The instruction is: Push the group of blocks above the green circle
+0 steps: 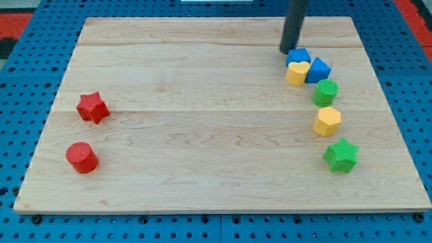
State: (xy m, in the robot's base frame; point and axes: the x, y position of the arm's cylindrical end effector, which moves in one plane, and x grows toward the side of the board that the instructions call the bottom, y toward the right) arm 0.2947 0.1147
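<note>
My tip [289, 52] stands at the view's upper right, touching or just above the top of a blue block [298, 56]. Below that block sits a yellow heart [297, 72], and to its right a blue triangular block [318, 69]. These three blocks touch one another. Just below them to the right is the green circle [326, 92]. Further down are a yellow hexagon [327, 121] and a green star [341, 155].
A red star [92, 107] and a red cylinder [82, 157] lie at the view's left. The wooden board [202, 135] rests on a blue perforated surface; its right edge is near the blocks.
</note>
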